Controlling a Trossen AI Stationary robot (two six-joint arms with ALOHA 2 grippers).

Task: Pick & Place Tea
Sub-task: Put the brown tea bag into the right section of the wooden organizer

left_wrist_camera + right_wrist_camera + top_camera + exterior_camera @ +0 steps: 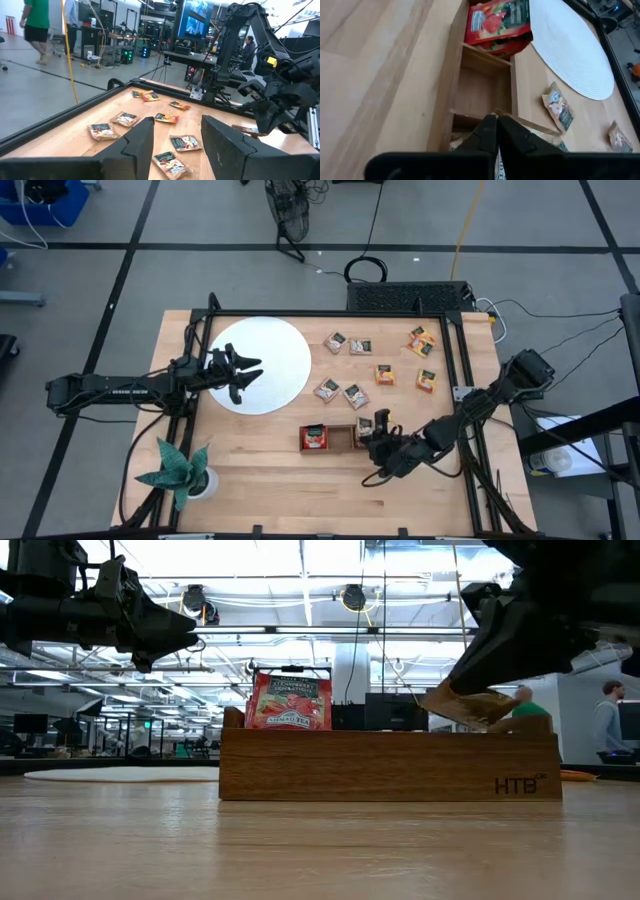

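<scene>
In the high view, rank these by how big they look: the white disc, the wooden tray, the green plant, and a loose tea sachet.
Largest to smallest:
1. white disc
2. green plant and wooden tray: similar spread, too close to rank
3. loose tea sachet, clearly the smallest

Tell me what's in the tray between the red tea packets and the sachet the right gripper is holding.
Nothing: the wooden tray's middle compartment is bare between the red tea packets and the held sachet pinched by the right gripper, seen in the right wrist view.
</scene>
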